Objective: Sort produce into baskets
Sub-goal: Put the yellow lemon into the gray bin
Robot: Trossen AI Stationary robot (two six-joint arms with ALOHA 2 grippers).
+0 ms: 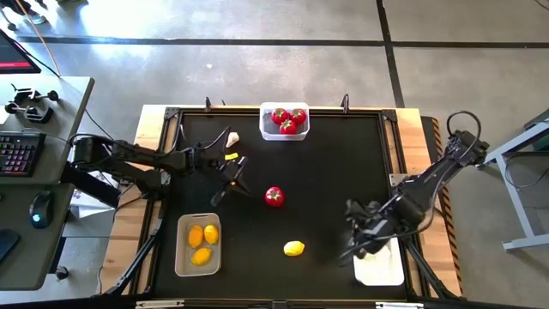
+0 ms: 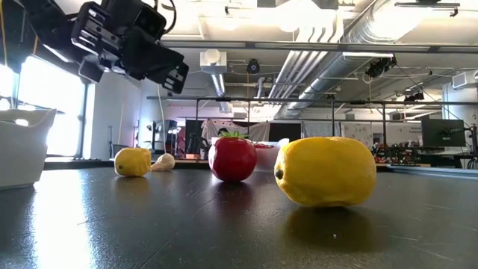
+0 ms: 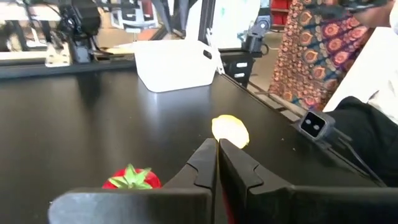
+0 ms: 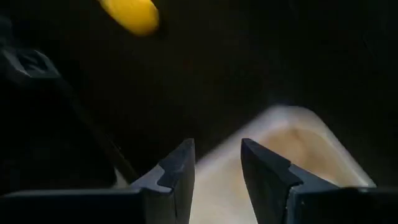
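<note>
My left gripper (image 3: 217, 147) is shut and holds nothing. It hangs over the table's left middle (image 1: 239, 179), close to a loose tomato (image 1: 274, 196) (image 3: 132, 178). A loose lemon (image 1: 294, 249) (image 3: 230, 130) lies nearer the front edge. A second lemon (image 2: 133, 161) and a garlic bulb (image 1: 232, 137) lie beside the left arm. My right gripper (image 4: 217, 165) (image 1: 363, 246) stands open and empty above the left rim of the white basket (image 1: 382, 268) (image 4: 292, 140). The far basket (image 1: 284, 121) holds tomatoes; the beige basket (image 1: 197, 245) holds lemons.
A raised frame runs round the black table top (image 1: 326, 172). A desk with a keyboard (image 1: 19, 153) and mouse stands off the table's left side. Bare table lies between the loose tomato and the right arm.
</note>
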